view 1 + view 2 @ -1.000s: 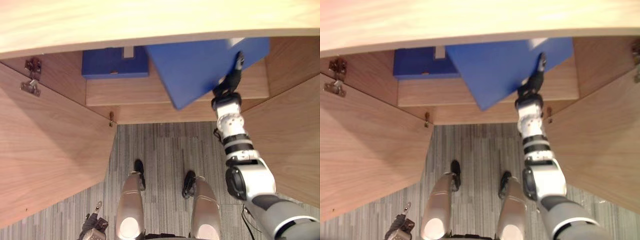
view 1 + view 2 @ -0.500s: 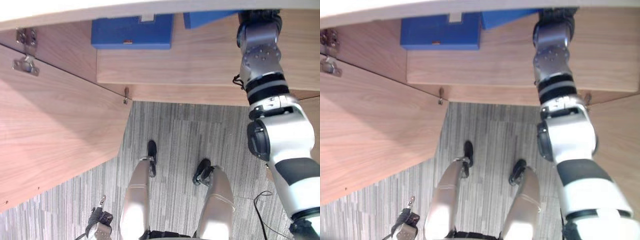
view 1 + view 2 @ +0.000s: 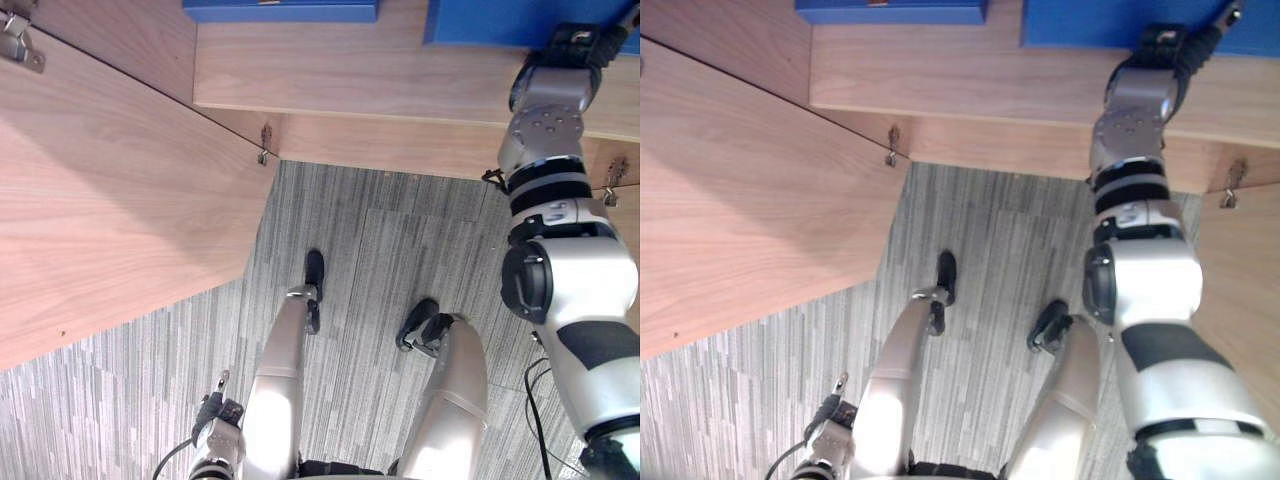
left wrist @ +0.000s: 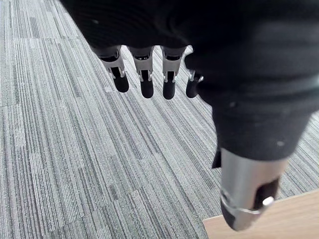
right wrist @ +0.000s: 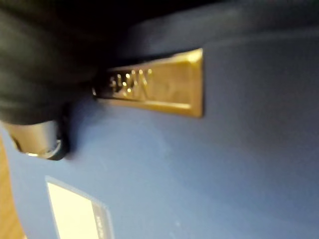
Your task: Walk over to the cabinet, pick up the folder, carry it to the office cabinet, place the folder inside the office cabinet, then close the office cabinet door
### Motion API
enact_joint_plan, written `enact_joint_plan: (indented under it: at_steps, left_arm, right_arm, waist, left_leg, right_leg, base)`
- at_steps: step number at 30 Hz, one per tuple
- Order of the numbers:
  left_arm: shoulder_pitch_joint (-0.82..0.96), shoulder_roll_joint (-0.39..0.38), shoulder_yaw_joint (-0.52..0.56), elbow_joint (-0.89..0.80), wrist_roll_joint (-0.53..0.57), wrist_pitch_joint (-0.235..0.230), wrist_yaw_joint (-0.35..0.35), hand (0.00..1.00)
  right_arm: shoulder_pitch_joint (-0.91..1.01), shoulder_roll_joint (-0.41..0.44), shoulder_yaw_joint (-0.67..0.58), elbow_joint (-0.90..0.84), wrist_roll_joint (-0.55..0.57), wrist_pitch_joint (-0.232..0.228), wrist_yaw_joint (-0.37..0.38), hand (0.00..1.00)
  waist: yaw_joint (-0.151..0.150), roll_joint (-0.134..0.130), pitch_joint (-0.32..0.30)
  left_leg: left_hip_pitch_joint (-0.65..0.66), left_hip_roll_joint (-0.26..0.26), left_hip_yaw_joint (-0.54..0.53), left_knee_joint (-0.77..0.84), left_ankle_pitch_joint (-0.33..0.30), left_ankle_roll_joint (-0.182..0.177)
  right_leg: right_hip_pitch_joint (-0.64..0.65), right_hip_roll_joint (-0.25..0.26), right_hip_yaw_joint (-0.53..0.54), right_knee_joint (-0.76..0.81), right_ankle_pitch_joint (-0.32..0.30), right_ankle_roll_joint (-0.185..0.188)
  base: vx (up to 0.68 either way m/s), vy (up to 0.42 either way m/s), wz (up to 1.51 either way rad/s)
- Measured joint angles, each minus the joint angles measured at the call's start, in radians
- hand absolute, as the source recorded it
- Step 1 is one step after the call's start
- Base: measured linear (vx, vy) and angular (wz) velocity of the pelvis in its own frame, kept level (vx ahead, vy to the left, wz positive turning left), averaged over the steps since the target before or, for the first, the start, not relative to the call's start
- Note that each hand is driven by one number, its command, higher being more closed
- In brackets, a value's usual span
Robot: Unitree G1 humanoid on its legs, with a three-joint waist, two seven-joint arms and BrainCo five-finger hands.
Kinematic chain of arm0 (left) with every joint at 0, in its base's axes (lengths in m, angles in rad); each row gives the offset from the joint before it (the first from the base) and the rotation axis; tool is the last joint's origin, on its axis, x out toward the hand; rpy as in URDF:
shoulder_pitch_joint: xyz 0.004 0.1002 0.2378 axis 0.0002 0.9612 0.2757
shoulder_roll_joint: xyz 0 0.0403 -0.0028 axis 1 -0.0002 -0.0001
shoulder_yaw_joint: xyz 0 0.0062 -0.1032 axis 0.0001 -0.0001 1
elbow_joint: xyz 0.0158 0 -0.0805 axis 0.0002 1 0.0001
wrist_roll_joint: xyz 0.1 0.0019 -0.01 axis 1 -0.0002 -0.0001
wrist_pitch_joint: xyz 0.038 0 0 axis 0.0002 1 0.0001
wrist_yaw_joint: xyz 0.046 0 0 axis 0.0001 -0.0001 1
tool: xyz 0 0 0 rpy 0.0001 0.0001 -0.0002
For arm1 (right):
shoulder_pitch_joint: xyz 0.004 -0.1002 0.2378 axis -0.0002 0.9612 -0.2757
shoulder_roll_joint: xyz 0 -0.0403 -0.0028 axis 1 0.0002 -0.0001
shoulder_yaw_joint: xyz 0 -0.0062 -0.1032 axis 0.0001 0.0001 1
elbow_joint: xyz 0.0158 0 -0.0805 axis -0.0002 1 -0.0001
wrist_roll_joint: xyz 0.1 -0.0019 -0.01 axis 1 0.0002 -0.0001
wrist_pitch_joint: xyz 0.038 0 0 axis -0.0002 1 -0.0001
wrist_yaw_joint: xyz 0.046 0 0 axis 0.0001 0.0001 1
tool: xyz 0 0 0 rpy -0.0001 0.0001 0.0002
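My right hand on flat blue folder inside light wooden cabinet, grip I cannot tell, left hand relaxed open, empty

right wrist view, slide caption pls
Right hand close against the blue folder, gold plate and white label showing.

My right arm is made of silver-grey shells, broad and rounded, with a black disc set into one side and a dark band beside it. Toward the wrist it narrows to a drum ringed in black and white, then a grey block dotted with small screws. My right hand wears a dark cover. My left hand has the same dark ribbed cover, silver fingers with dark tips, and a silver thumb, also dark at the tip.
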Motion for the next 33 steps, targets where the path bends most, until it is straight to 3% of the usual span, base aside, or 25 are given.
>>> enact_joint_plan:
  at_steps: [1,4,9,11,17,21,24,28,33]
  left_arm:
    - [-0.002,0.0,0.002,0.0,0.0,0.0,0.0,0.0]
    - [-0.021,-0.008,0.046,0.007,0.0,-0.001,0.009,0.0]
    - [-0.029,-0.011,0.074,0.008,0.0,-0.002,0.027,0.0]
    - [-0.04,-0.009,0.09,0.008,0.002,-0.005,0.035,0.0]
    - [-0.056,-0.006,0.108,-0.004,0.003,-0.035,0.05,0.0]
    - [-0.056,0.0,0.117,-0.005,0.003,-0.048,0.056,0.0]
    - [-0.056,0.01,0.117,-0.007,0.009,-0.054,0.057,0.0]
    - [-0.054,0.044,0.117,-0.012,0.016,-0.062,0.057,0.0]
    - [-0.051,0.107,0.114,-0.026,0.042,-0.073,0.04,0.0]
  right_arm:
    - [0.003,0.0,-0.013,-0.013,0.004,-0.006,0.0,0.0]
    - [0.012,0.007,-0.066,-0.049,0.006,-0.035,0.004,0.0]
    - [0.021,0.01,-0.117,-0.076,0.015,-0.036,0.013,0.0]
    - [0.023,0.01,-0.114,-0.077,0.001,-0.018,0.019,0.0]
    - [0.036,-0.021,-0.013,-0.047,-0.203,0.097,0.021,0.0]
    - [0.035,-0.076,0.151,0.025,-0.416,0.2,0.02,0.0]
    - [0.023,-0.132,0.317,0.075,-0.682,0.321,0.051,0.0]
    - [-0.008,-0.171,0.455,0.099,-0.891,0.392,0.1,0.0]
    - [-0.004,-0.211,0.53,0.1,-1.327,0.465,0.219,0.0]
  waist:
    - [0.0,0.0,0.0]
    - [-0.001,0.0,0.0]
    - [-0.004,0.0,0.0]
    - [-0.004,0.0,0.0]
    - [-0.012,0.0,0.0]
    - [-0.017,-0.001,-0.001]
    - [-0.017,-0.004,-0.002]
    - [-0.018,-0.012,-0.004]
    - [-0.02,-0.04,-0.007]
  left_leg:
    - [0.0,0.0,0.0,0.0,0.0,0.0]
    - [-0.006,0.0,0.002,0.0,0.001,-0.001]
    - [-0.014,0.007,0.002,-0.001,0.002,-0.002]
    - [-0.013,0.012,0.002,-0.002,0.003,-0.003]
    - [0.017,0.021,0.001,-0.051,0.026,-0.015]
    - [0.025,0.037,0.0,-0.081,0.042,-0.02]
    - [0.056,0.048,0.007,-0.127,0.061,-0.019]
    - [0.073,0.053,0.016,-0.173,0.084,-0.016]
    - [0.102,0.053,0.016,-0.224,0.107,-0.014]
  right_leg:
    - [0.0,0.0,0.001,0.0,0.0,0.0]
    - [-0.011,0.001,0.004,0.0,0.0,0.0]
    - [-0.02,0.008,0.004,-0.001,0.001,-0.001]
    - [-0.019,0.015,0.004,-0.003,0.001,-0.001]
    - [-0.008,0.031,0.003,-0.024,0.012,0.0]
    - [-0.001,0.045,-0.006,-0.049,0.029,-0.013]
    - [0.02,0.054,-0.013,-0.084,0.048,-0.032]
    - [0.025,0.065,-0.013,-0.119,0.068,-0.041]
    - [0.046,0.069,-0.025,-0.15,0.082,-0.042]
  base:
    - [0.0,0.0,0.0]
    - [0.03,-0.012,-0.01]
    - [0.07,-0.03,-0.02]
    - [0.05,-0.04,-0.05]
    - [0.03,-0.05,-0.05]
    - [0.03,-0.027,-0.08]
    - [0.04,-0.014,-0.07]
    - [0.05,0.028,-0.08]
    - [0.06,0.034,0.01]
